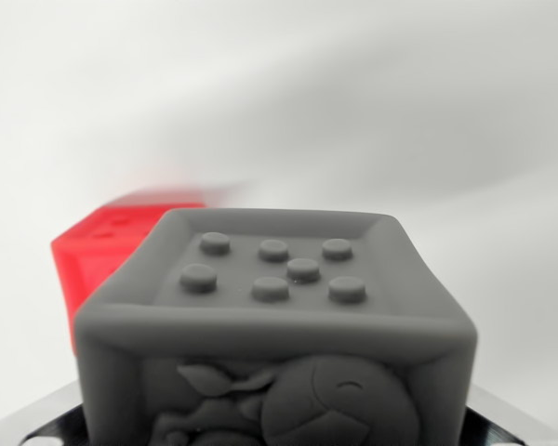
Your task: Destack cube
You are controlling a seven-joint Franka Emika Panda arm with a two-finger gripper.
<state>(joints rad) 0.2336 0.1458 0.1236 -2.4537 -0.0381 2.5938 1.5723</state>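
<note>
Across the bottom of the wrist view, a grey cube [275,325] fills the frame, close under the camera, its top face carrying seven raised studs and its front a moulded relief. It looks light, rubbery and grippy; the plain side walls would give the best hold. Behind it toward the wrist view's left sits a red cube [107,251], blurred. The fingers are hardly visible, but they are closed on the grey cube.
</note>
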